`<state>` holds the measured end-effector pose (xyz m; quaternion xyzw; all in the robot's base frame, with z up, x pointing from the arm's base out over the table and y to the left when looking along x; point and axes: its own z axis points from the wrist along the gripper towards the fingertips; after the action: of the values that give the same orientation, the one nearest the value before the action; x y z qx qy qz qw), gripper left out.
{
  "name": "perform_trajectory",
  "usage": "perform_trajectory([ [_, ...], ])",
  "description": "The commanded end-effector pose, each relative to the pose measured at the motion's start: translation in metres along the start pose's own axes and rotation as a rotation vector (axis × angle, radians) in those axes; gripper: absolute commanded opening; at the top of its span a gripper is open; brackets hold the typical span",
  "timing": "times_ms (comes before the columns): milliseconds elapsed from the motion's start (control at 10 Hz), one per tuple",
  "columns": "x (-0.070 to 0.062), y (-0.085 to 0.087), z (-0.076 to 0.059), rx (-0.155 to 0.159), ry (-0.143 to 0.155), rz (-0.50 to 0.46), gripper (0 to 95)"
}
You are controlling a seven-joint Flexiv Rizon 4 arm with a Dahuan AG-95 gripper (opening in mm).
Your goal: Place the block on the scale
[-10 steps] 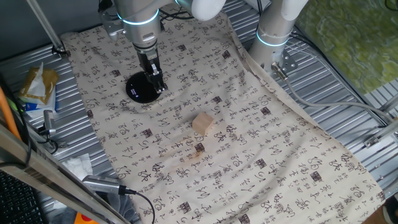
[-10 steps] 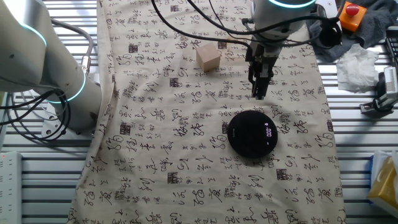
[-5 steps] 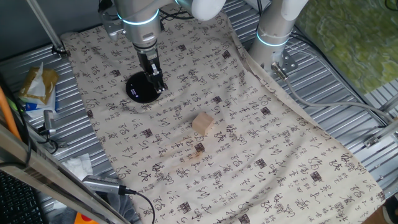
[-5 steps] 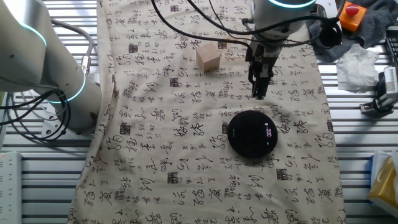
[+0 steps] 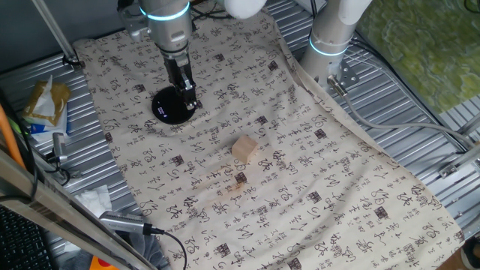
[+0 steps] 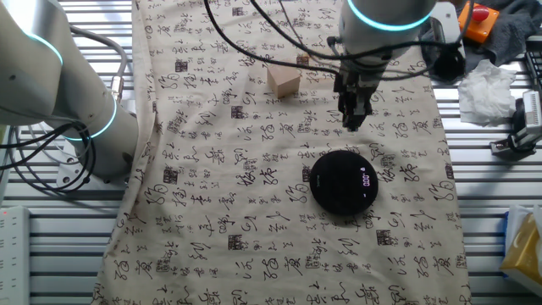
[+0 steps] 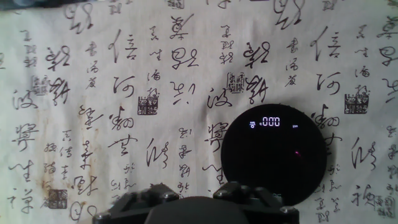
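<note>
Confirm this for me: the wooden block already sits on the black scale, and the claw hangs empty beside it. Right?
Not quite. The block lies on the printed cloth, well apart from the scale, as one fixed view shows. The rest holds: the claw hangs empty beside the scale.

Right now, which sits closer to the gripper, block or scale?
The scale: the flat black disc lies just beside the gripper, while the tan wooden block sits farther off across the cloth.
</note>
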<state>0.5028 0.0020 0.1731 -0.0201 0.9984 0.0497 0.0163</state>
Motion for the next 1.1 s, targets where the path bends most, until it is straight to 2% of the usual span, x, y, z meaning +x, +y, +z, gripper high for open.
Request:
perform_trajectory([
  [100, -0.0029, 0.0008, 0.0, 0.003, 0.011, 0.004, 0.0],
  [500, -0.0068, 0.0029, -0.0019, 0.004, 0.024, 0.004, 0.0],
  [900, -0.0111, 0.0051, -0.0039, 0.007, 0.095, 0.011, 0.0],
  [1100, -0.0128, 0.0061, -0.0047, 0.006, 0.094, 0.016, 0.0],
])
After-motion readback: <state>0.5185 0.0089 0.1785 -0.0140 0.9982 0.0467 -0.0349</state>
